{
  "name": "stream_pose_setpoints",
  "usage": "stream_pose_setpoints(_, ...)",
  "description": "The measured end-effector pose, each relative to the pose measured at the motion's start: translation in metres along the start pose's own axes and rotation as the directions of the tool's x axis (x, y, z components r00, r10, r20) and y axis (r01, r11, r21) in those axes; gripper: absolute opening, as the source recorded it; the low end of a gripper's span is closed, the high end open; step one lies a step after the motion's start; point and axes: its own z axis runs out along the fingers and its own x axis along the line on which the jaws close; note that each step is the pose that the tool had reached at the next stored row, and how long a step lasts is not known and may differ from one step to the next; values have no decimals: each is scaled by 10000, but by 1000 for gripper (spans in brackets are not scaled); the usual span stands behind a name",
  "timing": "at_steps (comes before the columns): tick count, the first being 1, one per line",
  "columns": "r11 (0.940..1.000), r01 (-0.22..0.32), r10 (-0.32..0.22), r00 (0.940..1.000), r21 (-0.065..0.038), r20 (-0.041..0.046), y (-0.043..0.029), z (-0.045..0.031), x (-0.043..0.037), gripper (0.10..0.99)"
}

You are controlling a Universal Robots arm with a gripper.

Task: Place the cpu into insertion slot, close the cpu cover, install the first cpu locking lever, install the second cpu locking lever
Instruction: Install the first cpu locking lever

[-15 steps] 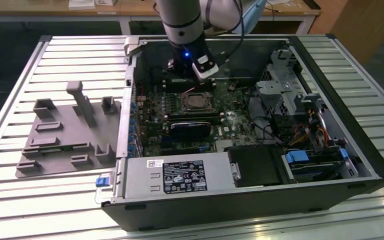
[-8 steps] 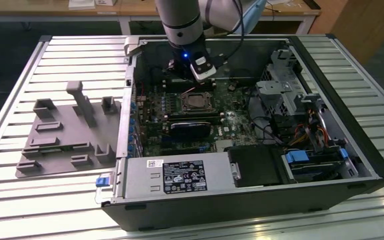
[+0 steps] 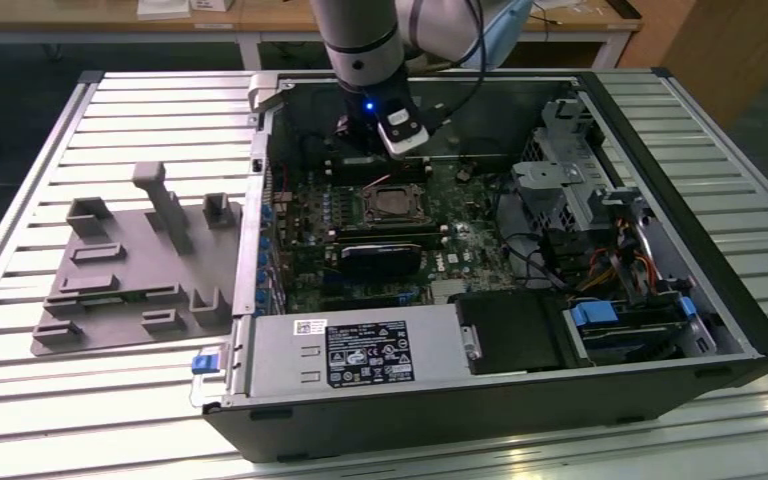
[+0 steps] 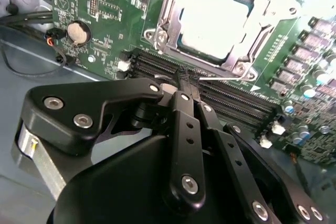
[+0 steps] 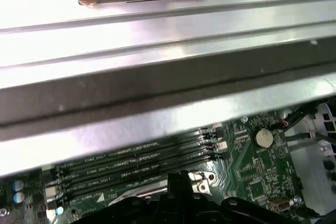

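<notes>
The cpu [image 3: 388,205] lies flat in the insertion slot [image 3: 364,206] on the green motherboard [image 3: 471,245] of an open computer case [image 3: 738,345], which lies on its side on the slatted tabletop [image 3: 131,110]. In the exterior view the tool [image 3: 391,152] hangs from the arm just behind the slot, so the chip lies a little toward the camera from it. In the second wrist view the chip's pale top shows through the window of the cpu cover [image 4: 164,17], which appears to be down over it. The tool's black fingers [image 4: 181,114] meet at their tips above the memory slots [image 4: 231,103], just short of the socket's near edge. A thin wire locking lever [image 4: 226,78] runs from those tips to a corner at the end of that edge, at an angle to the memory slots. The tips look closed together, but whether they pinch the wire or merely touch it I cannot tell. In the first wrist view the tool's body hides the chip, leaving a silvery socket corner [image 5: 202,179] just beyond it, then the memory slots, a coin cell [image 5: 262,138] and the case wall [image 5: 157,93].
</notes>
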Motion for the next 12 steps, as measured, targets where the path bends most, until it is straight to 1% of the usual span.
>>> stream_pose_setpoints(2,10000,-42,42,10000,8,8,15,12,6,102)
stream_pose_setpoints(6,9998,-182,182,9998,38,37,15,41,14,102)
stream_pose_setpoints(12,9985,-544,543,9985,111,114,6,91,20,102)
